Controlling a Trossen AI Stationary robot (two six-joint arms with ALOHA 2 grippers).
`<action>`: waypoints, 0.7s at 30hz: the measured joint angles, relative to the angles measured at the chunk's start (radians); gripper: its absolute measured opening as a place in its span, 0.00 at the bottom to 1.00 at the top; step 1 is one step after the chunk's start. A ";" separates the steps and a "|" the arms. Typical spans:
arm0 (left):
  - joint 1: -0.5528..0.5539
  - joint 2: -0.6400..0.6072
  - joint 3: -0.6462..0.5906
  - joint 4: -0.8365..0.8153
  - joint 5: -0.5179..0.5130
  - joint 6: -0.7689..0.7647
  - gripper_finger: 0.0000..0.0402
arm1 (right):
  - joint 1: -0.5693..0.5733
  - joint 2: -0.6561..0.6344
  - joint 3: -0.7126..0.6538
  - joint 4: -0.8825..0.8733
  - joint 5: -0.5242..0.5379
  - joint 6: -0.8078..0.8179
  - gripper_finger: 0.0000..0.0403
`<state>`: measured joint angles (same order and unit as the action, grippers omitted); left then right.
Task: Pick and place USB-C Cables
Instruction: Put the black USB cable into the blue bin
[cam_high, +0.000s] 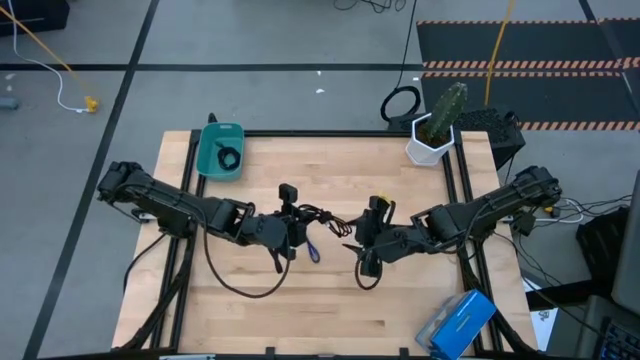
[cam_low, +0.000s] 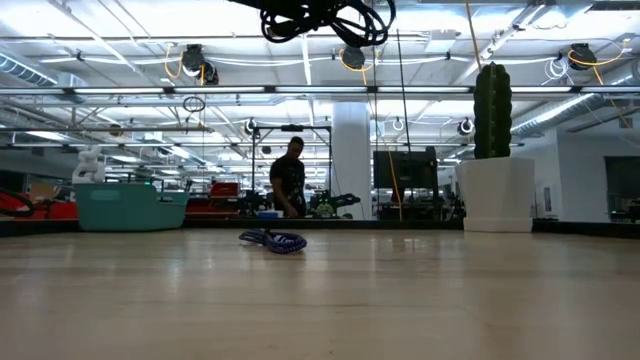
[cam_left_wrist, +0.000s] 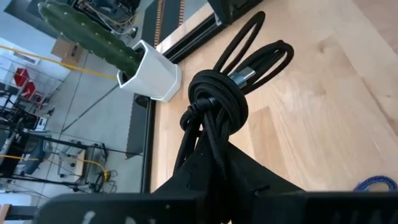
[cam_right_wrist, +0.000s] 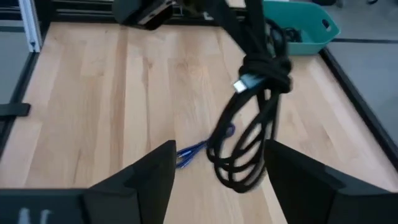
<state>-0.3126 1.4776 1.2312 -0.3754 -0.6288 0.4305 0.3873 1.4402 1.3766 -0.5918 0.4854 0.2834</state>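
One black cable (cam_left_wrist: 217, 106) in left gripper (cam_left_wrist: 214, 165)

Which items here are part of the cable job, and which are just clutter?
Job:
- black cable bundle, held up off the table by the left hand
- blue cable, lying on the table
- black cable already in the teal tray
- right hand, open, facing the held bundle

Clutter:
- potted cactus
- blue box
- yellow cord on the floor

One camera looks straight down; another sits level on the pale wooden worktop (cam_high: 400, 300); both wrist cameras closely share the knotted black cable bundle (cam_left_wrist: 217, 99).
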 joint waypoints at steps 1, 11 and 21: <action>0.000 0.000 0.000 -0.006 0.000 0.000 0.09 | 0.002 -0.005 0.000 -0.007 0.012 0.000 0.59; 0.000 -0.033 0.001 -0.084 0.002 -0.071 0.03 | 0.032 -0.041 0.000 -0.149 0.042 0.066 0.59; -0.018 -0.087 0.002 -0.248 -0.008 -0.229 0.04 | 0.040 -0.046 -0.002 -0.279 0.037 0.073 0.59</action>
<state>-0.3306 1.3907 1.2336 -0.6237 -0.6369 0.2018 0.4274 1.3945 1.3750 -0.8709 0.5220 0.3564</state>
